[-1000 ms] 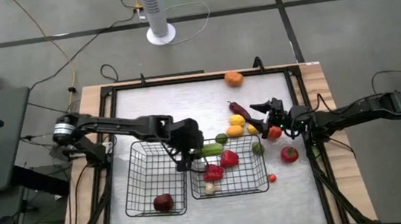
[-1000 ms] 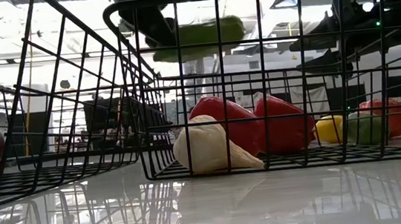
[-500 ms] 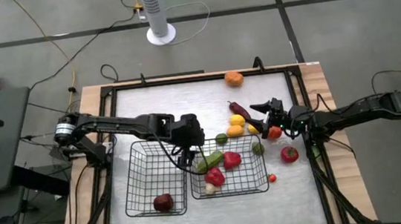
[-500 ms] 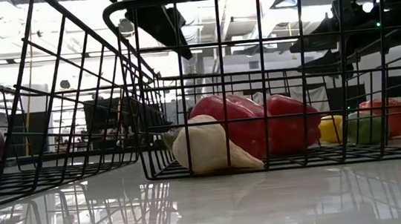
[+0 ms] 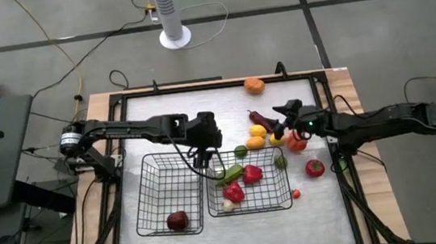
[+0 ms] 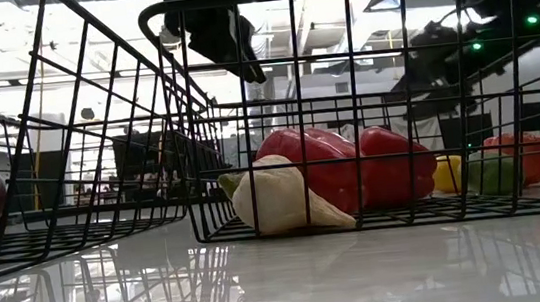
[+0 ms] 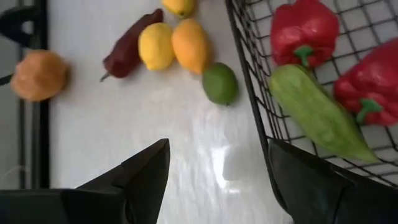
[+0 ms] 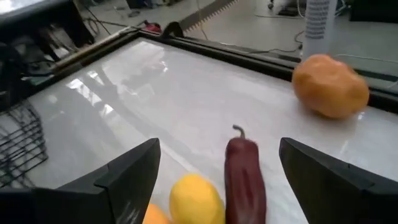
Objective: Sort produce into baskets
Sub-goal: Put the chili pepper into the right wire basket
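Left gripper (image 5: 202, 152) open, empty, w/ green pepper (image 7: 317, 112) just ahead inside basket (image 5: 249, 185). Right gripper (image 5: 283, 123) spread open over dark red chili (image 8: 244, 174), lemon (image 8: 188, 200) beside.

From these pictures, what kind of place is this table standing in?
Probably a robotics lab or workshop, not a kitchen. The table stands on a bare concrete floor with loose cables and a pedestal fan beside it, and the low view shows exposed ceiling ducts.
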